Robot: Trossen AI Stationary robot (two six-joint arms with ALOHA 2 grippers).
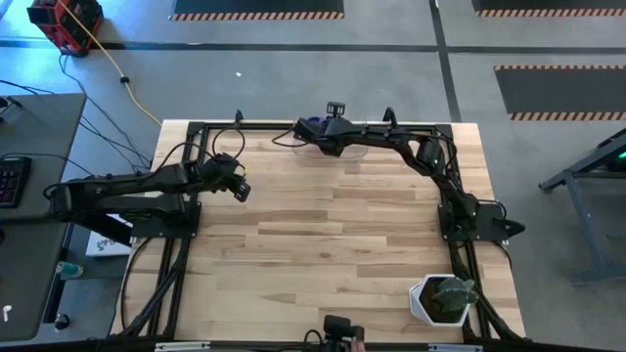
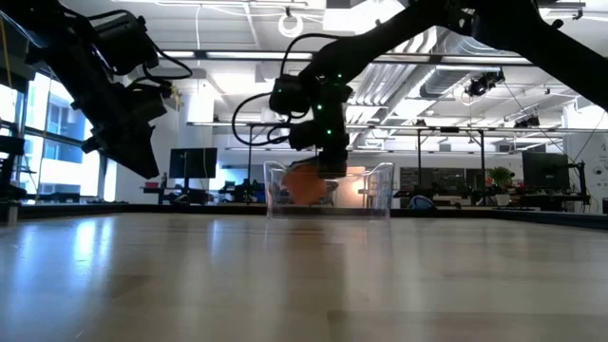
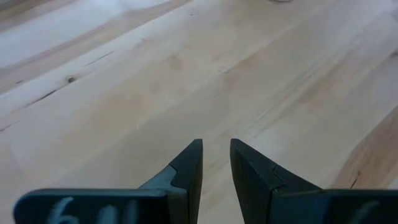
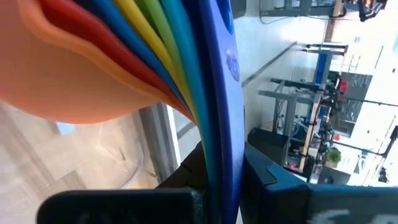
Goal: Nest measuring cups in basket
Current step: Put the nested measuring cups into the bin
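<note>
Measuring cups (image 4: 124, 56), nested in one stack, hang by their handles in the pinch of the right gripper (image 4: 221, 180), inside the clear basket (image 2: 375, 190) at the table's far edge. A tilted release could topple the stack against a wall. The left gripper (image 3: 214, 165) waits at the left, slightly spread, holding nothing.

In the right wrist view the nested measuring cups (image 4: 155, 56) ran off the frame's edge, so their count was unclear. From above, the right arm hid most of the basket (image 1: 357, 154), and the potted plant (image 1: 445, 298) was small.
</note>
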